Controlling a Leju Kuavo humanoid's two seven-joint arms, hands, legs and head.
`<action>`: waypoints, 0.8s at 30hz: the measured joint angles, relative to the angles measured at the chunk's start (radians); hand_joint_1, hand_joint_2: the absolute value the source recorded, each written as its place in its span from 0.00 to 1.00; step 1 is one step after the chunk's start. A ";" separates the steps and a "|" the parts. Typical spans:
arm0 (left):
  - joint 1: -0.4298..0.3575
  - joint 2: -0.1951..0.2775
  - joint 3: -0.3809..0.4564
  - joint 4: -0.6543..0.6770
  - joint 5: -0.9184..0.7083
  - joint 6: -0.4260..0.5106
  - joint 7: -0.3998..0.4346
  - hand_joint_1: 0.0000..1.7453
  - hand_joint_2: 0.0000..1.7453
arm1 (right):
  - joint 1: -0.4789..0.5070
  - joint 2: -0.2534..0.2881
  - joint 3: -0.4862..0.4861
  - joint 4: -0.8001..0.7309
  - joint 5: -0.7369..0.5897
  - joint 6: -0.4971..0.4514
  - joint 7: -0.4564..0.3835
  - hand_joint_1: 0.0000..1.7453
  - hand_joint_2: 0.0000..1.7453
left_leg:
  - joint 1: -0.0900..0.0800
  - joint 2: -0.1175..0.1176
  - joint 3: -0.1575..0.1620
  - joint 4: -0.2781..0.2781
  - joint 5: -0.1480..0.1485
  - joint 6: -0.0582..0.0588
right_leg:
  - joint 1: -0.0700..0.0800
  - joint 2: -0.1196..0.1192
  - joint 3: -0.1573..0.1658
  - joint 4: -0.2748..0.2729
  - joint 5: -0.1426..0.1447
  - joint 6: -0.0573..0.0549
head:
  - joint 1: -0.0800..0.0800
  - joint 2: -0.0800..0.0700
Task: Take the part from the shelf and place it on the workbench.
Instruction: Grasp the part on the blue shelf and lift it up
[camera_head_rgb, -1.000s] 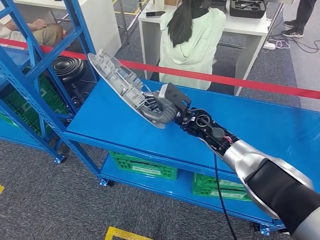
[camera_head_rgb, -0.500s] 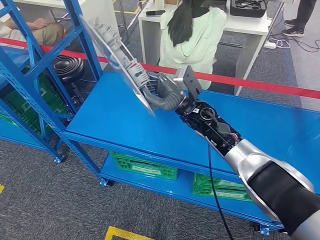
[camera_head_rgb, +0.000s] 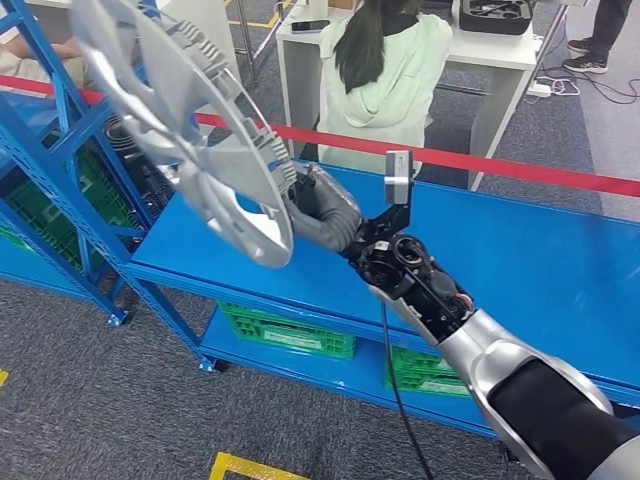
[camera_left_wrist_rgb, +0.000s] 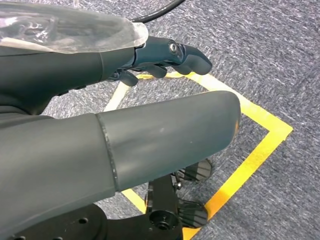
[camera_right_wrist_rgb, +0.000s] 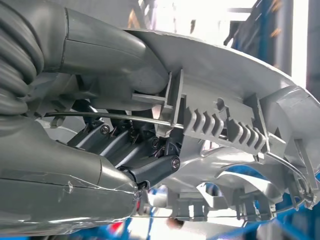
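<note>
- My right hand (camera_head_rgb: 321, 205) gripped the part (camera_head_rgb: 192, 140), a silver wheel cover, at the edge of its rim; in the right wrist view my dark fingers (camera_right_wrist_rgb: 124, 150) curled in behind the ribbed rim of the part (camera_right_wrist_rgb: 234, 125) while my thumb lay over its outer side.
- The part was held up in the air, tilted, above the left end of the blue workbench (camera_head_rgb: 528, 260), touching neither the top nor the shelf.
- Its upper edge reached in front of the blue shelf frame (camera_head_rgb: 68, 150) at my left.
- My right arm stretched out across the workbench from low on the right.
- My left hand (camera_left_wrist_rgb: 166, 55) hung down over grey carpet (camera_left_wrist_rgb: 271, 50) with a yellow tape outline (camera_left_wrist_rgb: 260, 145); its fingers lay loosely curled and apart, with nothing in them.
- Green crates (camera_head_rgb: 290, 335) sat on the lower level under the workbench.
- A red barrier tape (camera_head_rgb: 528, 170) ran behind the workbench.
- Beyond it a person (camera_head_rgb: 381, 70) in a pale green top sat at a white table (camera_head_rgb: 490, 50), back turned to me.
</note>
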 joint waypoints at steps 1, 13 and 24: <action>0.000 0.000 0.000 0.000 0.000 0.000 0.000 0.00 0.00 | 0.007 0.007 0.001 -0.013 -0.006 0.009 0.003 1.00 1.00 | 0.000 0.000 0.000 0.000 0.000 0.000 | 0.000 0.000 0.000 0.000 0.000 0.000 | 0.000 0.000; 0.002 0.000 0.000 0.000 0.000 0.003 0.002 0.00 0.00 | 0.055 0.045 0.013 -0.113 -0.050 0.042 0.032 1.00 1.00 | 0.000 0.000 -0.001 0.000 0.000 0.000 | 0.000 0.000 0.000 0.000 0.000 0.000 | 0.000 0.000; 0.002 0.000 0.001 0.000 0.009 0.006 -0.047 0.00 0.25 | 0.138 0.068 0.076 -0.177 -0.015 0.053 0.048 1.00 1.00 | 0.000 0.000 -0.001 0.000 0.000 0.000 | 0.000 0.000 -0.001 0.000 -0.001 -0.001 | 0.000 0.000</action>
